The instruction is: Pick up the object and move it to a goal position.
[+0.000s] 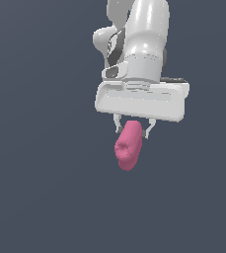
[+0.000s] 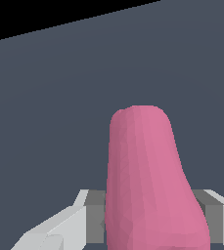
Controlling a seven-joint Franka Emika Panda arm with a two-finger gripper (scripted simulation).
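- Setting: a bare simulated test scene is showing here, not a furnished room.
- Evidence: a flat, uniform slate-grey ground (image 1: 40,197) is filling the space all around and beneath the gripper (image 1: 132,129).
- Evidence: surfaces are rendering smooth and faceted, computer-drawn.
- Evidence: beyond the ground's far edge, plain black void (image 2: 45,14) is showing.

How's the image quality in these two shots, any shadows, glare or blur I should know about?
Exterior view: flat, even light, no cast shadow on the grey background, soft sheen on the white gripper, pink object sharp. Wrist view: the object fills the frame up close, faceted shading but no glare; a black band crosses one corner.
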